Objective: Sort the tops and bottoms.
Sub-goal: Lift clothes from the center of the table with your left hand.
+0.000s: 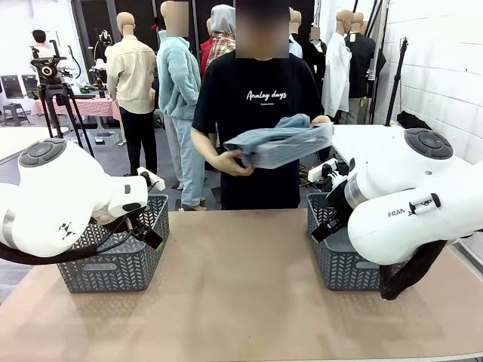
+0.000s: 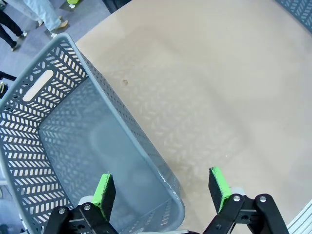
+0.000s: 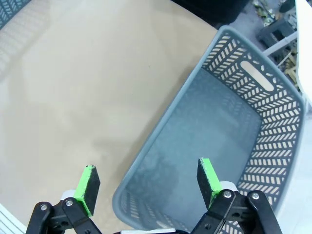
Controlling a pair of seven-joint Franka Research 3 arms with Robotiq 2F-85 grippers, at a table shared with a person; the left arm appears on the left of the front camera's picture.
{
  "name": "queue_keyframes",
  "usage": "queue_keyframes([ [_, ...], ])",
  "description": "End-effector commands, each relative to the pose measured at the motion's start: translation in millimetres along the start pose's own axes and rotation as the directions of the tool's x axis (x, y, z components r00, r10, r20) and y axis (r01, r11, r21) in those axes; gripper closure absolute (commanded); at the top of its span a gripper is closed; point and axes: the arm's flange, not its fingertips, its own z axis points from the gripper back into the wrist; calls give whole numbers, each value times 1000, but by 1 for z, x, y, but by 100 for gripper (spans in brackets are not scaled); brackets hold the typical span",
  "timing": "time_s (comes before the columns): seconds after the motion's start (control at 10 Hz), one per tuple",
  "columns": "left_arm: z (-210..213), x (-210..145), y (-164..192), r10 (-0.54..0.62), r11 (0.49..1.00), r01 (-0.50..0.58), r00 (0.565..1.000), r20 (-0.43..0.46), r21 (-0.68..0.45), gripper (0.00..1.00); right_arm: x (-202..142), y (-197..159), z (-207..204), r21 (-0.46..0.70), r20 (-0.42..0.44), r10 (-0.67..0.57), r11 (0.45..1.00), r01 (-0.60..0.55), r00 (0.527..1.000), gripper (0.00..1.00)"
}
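Left end effector (image 2: 161, 187): jaws spread wide, nothing between the green pads; poised over the rim of the left basket (image 2: 29, 161), one pad above its inside, the other above the bare table (image 2: 209, 87).
Right end effector (image 3: 146, 178): spread wide too, empty; astride the rim of the right basket (image 3: 278, 126), one pad over the table, one over the basket's inside.
Denim bundle (image 1: 281, 143): folded, pale blue, held in the air beyond the table's far edge, between the baskets; one piece or several, cannot tell.
Person's hand (image 1: 235, 162): cupped under the bundle's end.
Baskets: grey lattice, well apart at the table's two sides.
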Motion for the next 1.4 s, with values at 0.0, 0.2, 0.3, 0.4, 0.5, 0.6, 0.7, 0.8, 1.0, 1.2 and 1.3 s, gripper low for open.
queue_keyframes([
  [0.0, 2, 1, 1, -1, 1000, 1, 1000, 11, 4, 0, 1, 0, 1, 0, 4, 1, 1000, -1, 1000, 0],
  [0.2, 2, 1, 1, -1, 1000, 1, 1000, 11, 4, 0, 1, 0, 1, 0, 4, 1, 1000, -1, 1000, 0],
  [0.3, 2, 1, 1, -1, 1000, 1, 1000, 11, 4, 0, 1, 0, 1, 0, 4, 1, 1000, -1, 1000, 0],
  [0.4, 2, 1, 1, -1, 1000, 1, 1000, 11, 4, 0, 1, 0, 1, 0, 4, 1, 1000, -1, 1000, 0],
  [0.5, 2, 1, 1, -1, 1000, 1, 1000, 11, 4, 0, 1, 0, 1, 0, 4, 1, 1000, -1, 1000, 0],
  [0.6, 2, 1, 1, -1, 1000, 1, 1000, 11, 4, 0, 1, 0, 1, 0, 4, 1, 1000, -1, 1000, 0],
  [0.7, 2, 1, 1, -1, 1000, 1, 1000, 11, 4, 0, 1, 0, 1, 0, 4, 1, 1000, -1, 1000, 0],
  [0.8, 2, 1, 1, -1, 1000, 1, 1000, 11, 4, 0, 1, 0, 1, 0, 4, 1, 1000, -1, 1000, 0],
  [1.0, 7, 1, -3, -13, 1000, 13, 1000, 1, 7, 0, 2, -2, 15, -24, 22, -14, 1000, 15, 1000, 0],
  [1.2, 38, 5, 4, -30, 997, 25, 998, 59, 70, 0, 5, -14, 44, -83, 83, -48, 995, 55, 995, 0],
  [1.3, 57, 7, 10, -19, 995, 9, 995, 100, 94, 0, 5, -18, 57, -90, 110, -45, 994, 55, 993, 0],
])
